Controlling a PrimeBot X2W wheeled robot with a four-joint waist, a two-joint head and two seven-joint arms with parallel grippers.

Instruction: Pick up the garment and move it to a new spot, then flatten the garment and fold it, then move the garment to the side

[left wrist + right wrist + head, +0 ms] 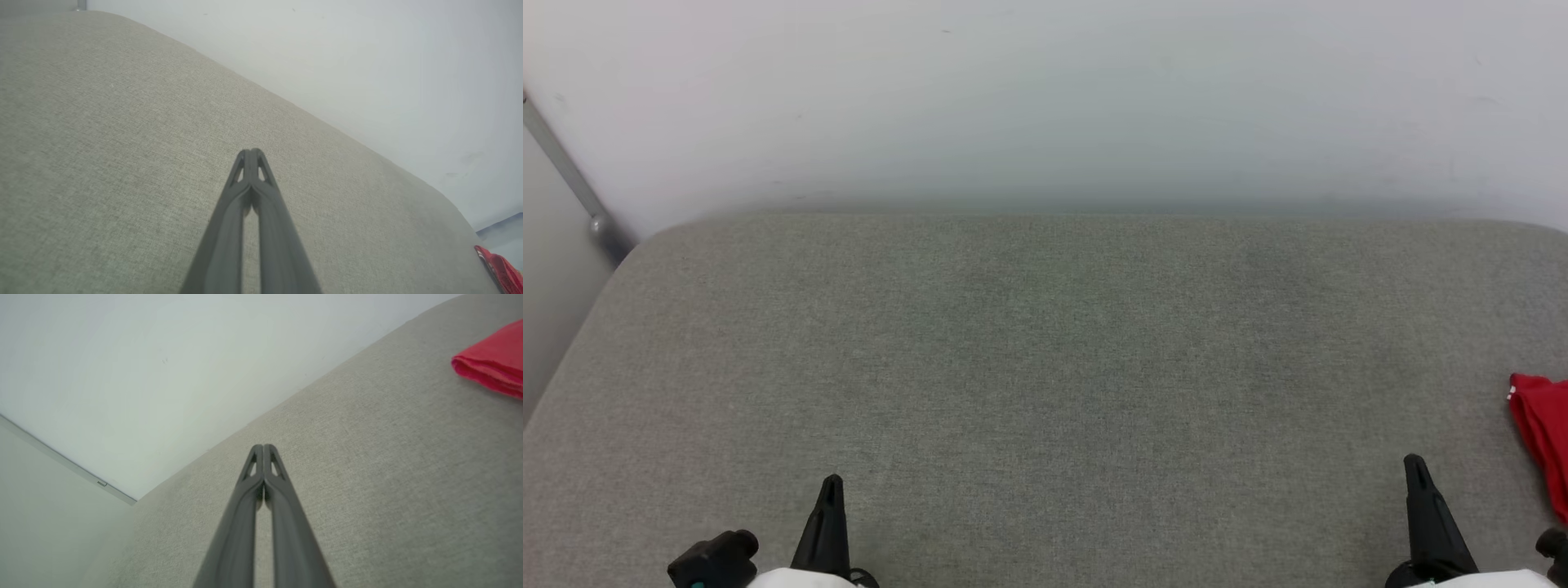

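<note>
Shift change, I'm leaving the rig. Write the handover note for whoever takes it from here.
Left gripper: shut, empty, above the grey padded surface.
Right gripper: shut, empty, above the same surface.
Garment: red, lying at the surface's right edge, apart from both grippers, mostly cut off by the frame.
Done: the visible edge shows stacked layers, so it looks folded and set to the side.
Left: probably nothing. Check the whole fold, which cannot be seen from here.

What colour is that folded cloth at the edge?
Red. The garment shows best in the right wrist view.
</note>
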